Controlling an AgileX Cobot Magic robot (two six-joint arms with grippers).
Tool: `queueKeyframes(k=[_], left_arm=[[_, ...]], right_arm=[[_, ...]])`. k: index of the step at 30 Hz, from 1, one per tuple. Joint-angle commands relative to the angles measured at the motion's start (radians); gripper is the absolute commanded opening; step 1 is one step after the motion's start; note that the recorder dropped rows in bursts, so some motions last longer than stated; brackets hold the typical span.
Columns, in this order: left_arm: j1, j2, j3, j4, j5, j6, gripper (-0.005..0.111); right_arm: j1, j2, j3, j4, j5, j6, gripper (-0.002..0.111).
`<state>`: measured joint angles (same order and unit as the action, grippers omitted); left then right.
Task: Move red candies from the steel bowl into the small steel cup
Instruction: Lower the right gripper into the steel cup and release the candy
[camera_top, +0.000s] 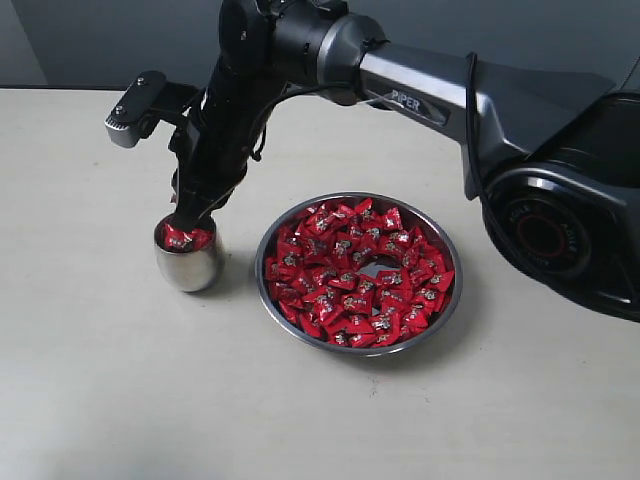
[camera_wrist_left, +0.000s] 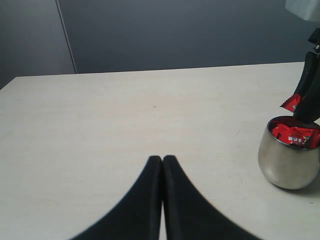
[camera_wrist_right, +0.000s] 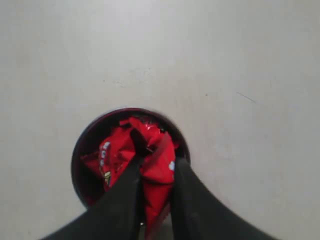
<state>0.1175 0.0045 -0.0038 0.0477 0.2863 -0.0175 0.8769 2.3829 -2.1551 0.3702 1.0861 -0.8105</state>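
The small steel cup (camera_top: 188, 265) stands left of the steel bowl (camera_top: 455, 285), which holds many red candies (camera_top: 340, 270) around a bare centre. My right gripper (camera_top: 190, 222) points down right over the cup's mouth, shut on a red candy (camera_wrist_right: 159, 175) pinched between its black fingers (camera_wrist_right: 125, 195). More red candies (camera_wrist_right: 111, 152) lie inside the cup (camera_wrist_right: 76, 156). In the left wrist view the cup (camera_wrist_left: 287, 165) is off to one side with the held candy (camera_wrist_left: 291, 102) above it. My left gripper (camera_wrist_left: 162, 159) is shut with nothing in it, over bare table.
The right arm's dark base (camera_top: 560, 220) sits at the table's right side, and its link spans above the bowl. A dark wall (camera_wrist_left: 175, 35) runs behind the pale table (camera_top: 150, 400).
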Motion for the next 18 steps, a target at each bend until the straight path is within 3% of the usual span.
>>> queueKeyframes(k=[1, 18], left_arm=[[0.001, -0.004, 0.004, -0.003, -0.002, -0.002, 0.000], [0.001, -0.004, 0.004, -0.003, -0.002, -0.002, 0.000]], right_arm=[[0.001, -0.001, -0.004, -0.010, 0.009, 0.001, -0.001], [0.001, -0.001, -0.004, -0.004, 0.006, 0.001, -0.001]])
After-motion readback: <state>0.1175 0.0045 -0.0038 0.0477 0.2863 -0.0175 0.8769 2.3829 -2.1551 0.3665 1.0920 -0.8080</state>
